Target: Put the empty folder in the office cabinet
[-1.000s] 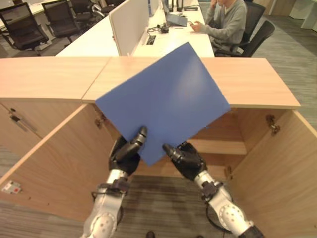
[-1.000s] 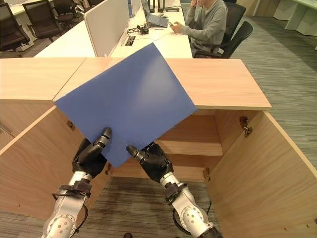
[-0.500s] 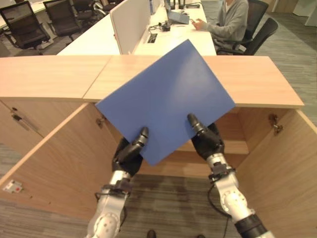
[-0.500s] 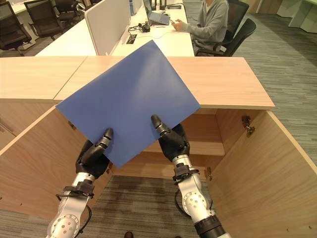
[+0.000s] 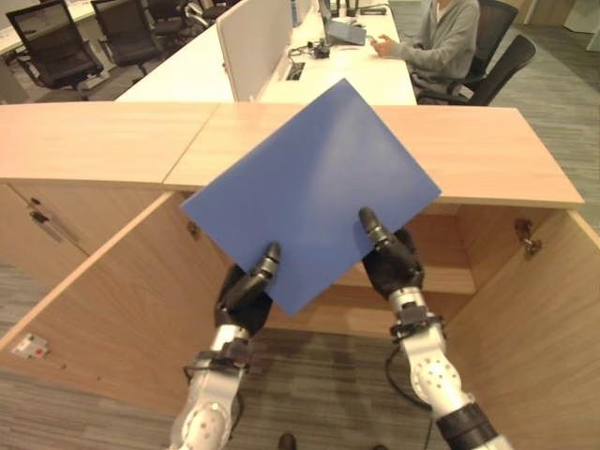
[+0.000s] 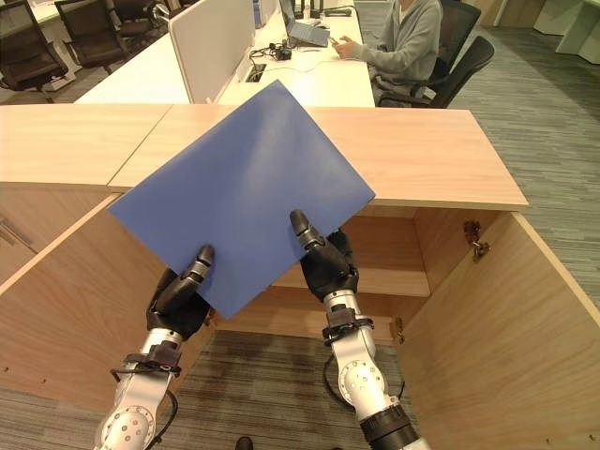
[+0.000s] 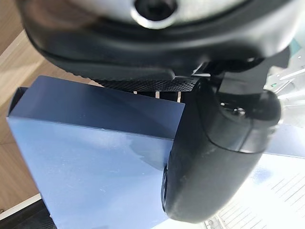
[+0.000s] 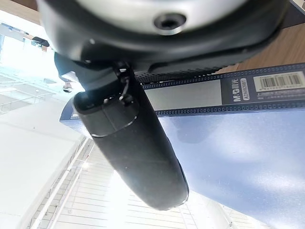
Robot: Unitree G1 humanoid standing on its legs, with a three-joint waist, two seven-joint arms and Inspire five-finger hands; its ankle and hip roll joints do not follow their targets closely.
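So the blue folder [image 5: 314, 187] is up in the air between my two hands, tilted like a diamond with one corner pointing down toward me and its flat face turned up. My left hand [image 5: 246, 291] pinches it at the lower left edge: the thumb lies on top of the face and the rest of the hand is curled underneath. My right hand [image 5: 389, 260] is open at the lower right edge, thumb resting on the blue face, fingers tucked behind it. From my left wrist I see the thumb [image 7: 219, 157] lying across the folder's surface beside its spine; from my right wrist the thumb [image 8: 133, 152] does the same next to the labelled spine.

Just beyond my hands, under the folder, stands the open cabinet [image 5: 441, 248], with a shelf [image 5: 448, 277] inside it past my right hand. Its doors swing out to either side of my arms, the left door [image 5: 103, 309] outside my left hand and the right door [image 5: 544, 337] outside my right. Past the folder's far corner runs the cabinet's wooden top [image 5: 487, 150]. Well beyond that is a desk [image 5: 309, 75] where a person [image 5: 441, 42] sits in a chair.
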